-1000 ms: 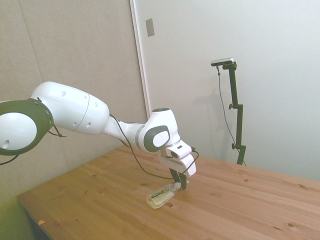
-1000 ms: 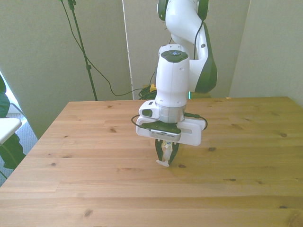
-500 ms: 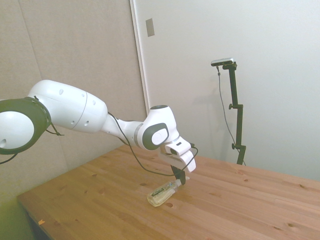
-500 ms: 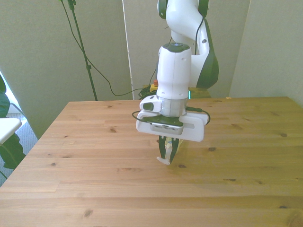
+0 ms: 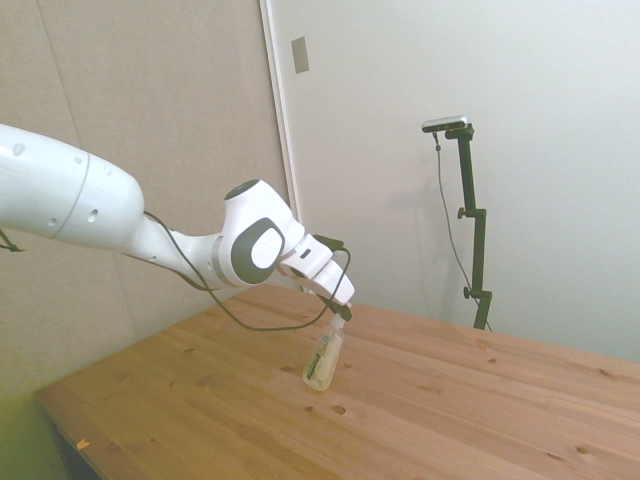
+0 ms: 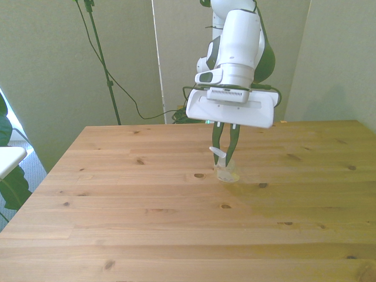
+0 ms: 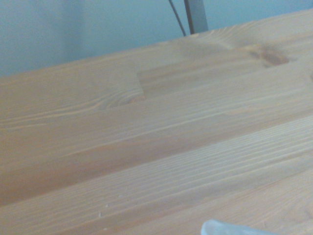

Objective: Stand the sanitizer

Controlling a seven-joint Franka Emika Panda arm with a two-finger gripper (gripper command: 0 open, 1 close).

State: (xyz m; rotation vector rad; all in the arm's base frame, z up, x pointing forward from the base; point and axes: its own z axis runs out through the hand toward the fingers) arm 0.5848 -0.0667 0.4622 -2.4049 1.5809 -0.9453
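clear plastic sanitizer (image 5: 323,360) leans nearly upright (base on the wooden counter (image 5: 450,410)). end effector (image 5: 340,315) clenched on its pump top.

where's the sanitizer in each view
Side view: the sanitizer is low at centre, nearly upright, base on the table, top in the gripper.
Front view: right of centre, under the gripper, partly hidden.
Wrist view: only a clear sliver, probably the bottle.
Shared landmark: the gripper.
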